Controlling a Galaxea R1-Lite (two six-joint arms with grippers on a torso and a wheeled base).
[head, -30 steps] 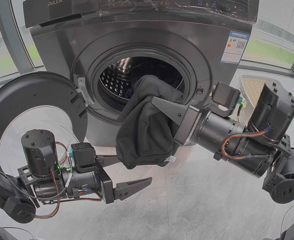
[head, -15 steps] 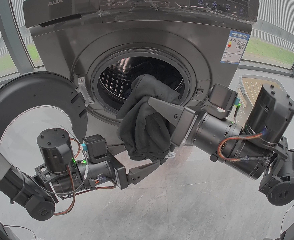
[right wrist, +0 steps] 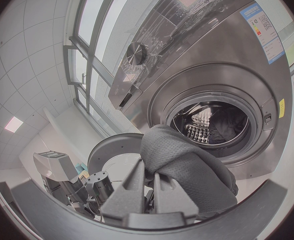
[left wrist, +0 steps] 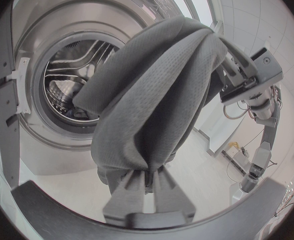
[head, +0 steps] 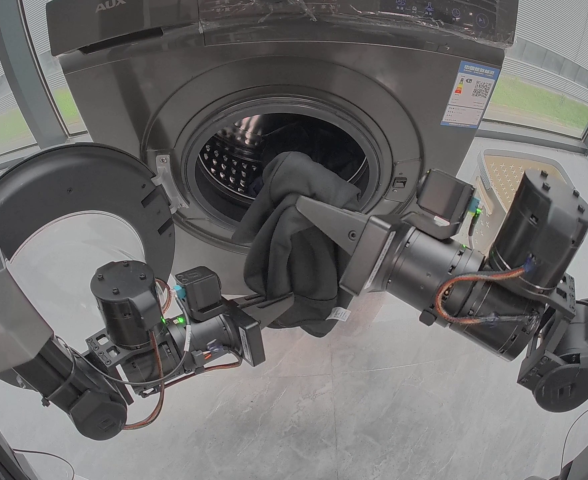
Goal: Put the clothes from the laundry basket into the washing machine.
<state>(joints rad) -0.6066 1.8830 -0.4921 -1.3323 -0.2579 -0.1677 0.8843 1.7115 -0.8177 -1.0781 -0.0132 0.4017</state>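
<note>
The right gripper is clenched on the upper fold of a dark grey, mesh-textured garment. It holds the garment at the lower rim of the round opening of the grey front-loading washing machine. The top of the garment overlaps that rim, and the rest hangs down before the front panel, above the pale marbled floor. Lower down, the left gripper is clamped on the garment's bottom edge. The round glass-centred door stands swung open at the machine's left side. A pale perforated laundry basket sits on the floor by the machine's right corner, behind the right arm.

From the left wrist, the left gripper has its fingers pressed nearly together with a bunch of the hem pinched between them. The garment rises from there to the right gripper, which grips its top. The perforated steel drum shows behind it.

From the right wrist, the right gripper is closed on a fold, and the garment drapes over and beside its fingers. Beyond it is the drum, where another dark piece of clothing lies inside. The open door is near the left arm.
</note>
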